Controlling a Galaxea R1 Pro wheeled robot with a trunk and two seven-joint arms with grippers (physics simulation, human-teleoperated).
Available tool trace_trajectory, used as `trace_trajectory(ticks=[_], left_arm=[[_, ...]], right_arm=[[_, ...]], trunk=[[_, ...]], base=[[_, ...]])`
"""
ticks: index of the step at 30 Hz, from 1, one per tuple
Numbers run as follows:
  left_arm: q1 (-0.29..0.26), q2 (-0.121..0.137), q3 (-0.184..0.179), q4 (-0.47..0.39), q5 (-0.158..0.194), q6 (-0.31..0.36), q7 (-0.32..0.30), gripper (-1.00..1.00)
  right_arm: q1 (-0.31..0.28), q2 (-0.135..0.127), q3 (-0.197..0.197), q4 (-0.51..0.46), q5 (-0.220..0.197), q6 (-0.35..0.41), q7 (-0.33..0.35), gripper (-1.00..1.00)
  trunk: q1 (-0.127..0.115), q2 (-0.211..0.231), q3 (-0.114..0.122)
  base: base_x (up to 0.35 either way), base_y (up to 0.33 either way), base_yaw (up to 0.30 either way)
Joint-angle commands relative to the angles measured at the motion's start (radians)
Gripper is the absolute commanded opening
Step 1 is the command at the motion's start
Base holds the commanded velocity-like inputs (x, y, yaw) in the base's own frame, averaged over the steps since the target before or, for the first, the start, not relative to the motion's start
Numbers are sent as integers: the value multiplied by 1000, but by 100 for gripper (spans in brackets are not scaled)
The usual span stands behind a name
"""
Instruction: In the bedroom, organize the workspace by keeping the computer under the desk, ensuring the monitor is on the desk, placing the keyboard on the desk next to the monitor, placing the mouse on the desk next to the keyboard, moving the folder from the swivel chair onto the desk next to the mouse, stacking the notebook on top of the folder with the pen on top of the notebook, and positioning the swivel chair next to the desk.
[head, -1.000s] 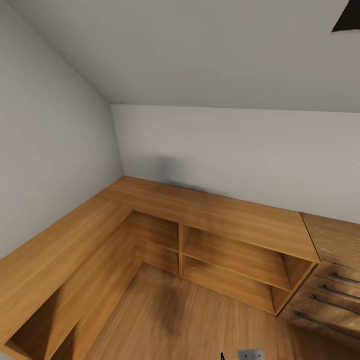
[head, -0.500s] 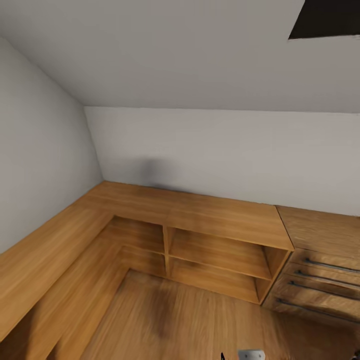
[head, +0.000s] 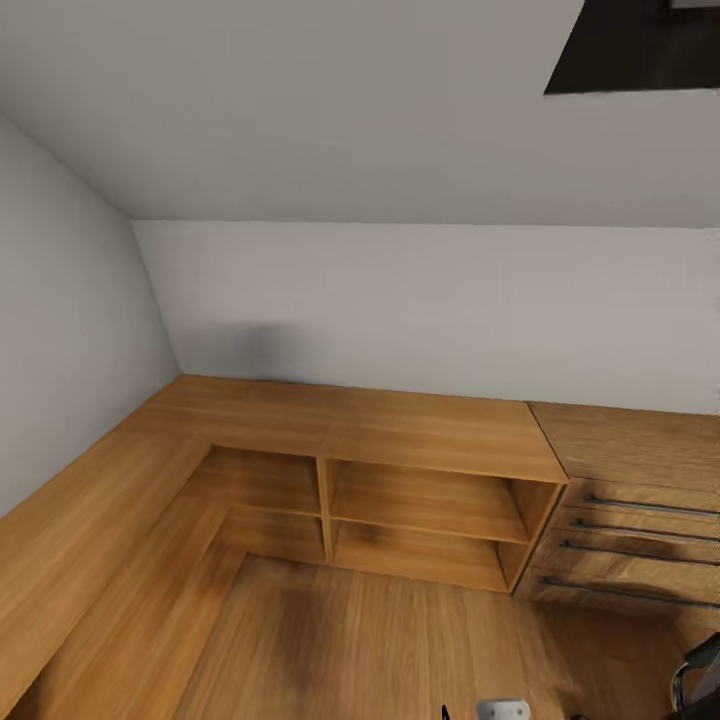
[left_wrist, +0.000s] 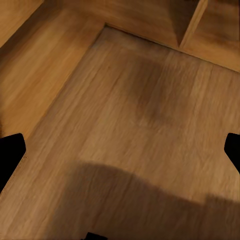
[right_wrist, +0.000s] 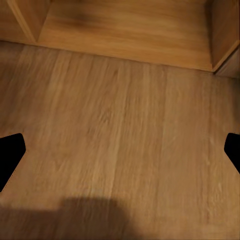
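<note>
Over the last second our head view has swung rightward: the corner of the room and the wooden shelf unit (head: 420, 500) have slid left in the frame, which is the camera turning, not the furniture moving. That turn has brought more of the drawer chest (head: 640, 520) into sight, widened a dark opening (head: 640, 45) at the upper right, and let a chrome-and-black edge (head: 700, 670) slip in at the lower right corner, which we judge may be the chair, though too little shows to be sure. We read this as searching for the workspace; the desk and its things lie outside these pictures. Both wrist views look down on bare wood floor (left_wrist: 140, 125), with black fingertips (left_wrist: 10, 155) at opposite edges, so both our grippers stand spread and hold nothing. No brand, label or writing can be read anywhere.
</note>
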Motion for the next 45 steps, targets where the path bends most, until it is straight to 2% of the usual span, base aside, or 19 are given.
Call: trace_trajectory(ticks=[1,45], left_arm=[[1,0,4,-2,-5,0,2,100],[1,2,6,-2,-3,0,12,100]], right_arm=[[-1,0,-8,2,11,-4,-5,100],[-1,1,-7,2,12,-2,-5,100]], trunk=[[0,-1,0],[0,-1,55]], base=[[0,160,-189],[0,15,-174]])
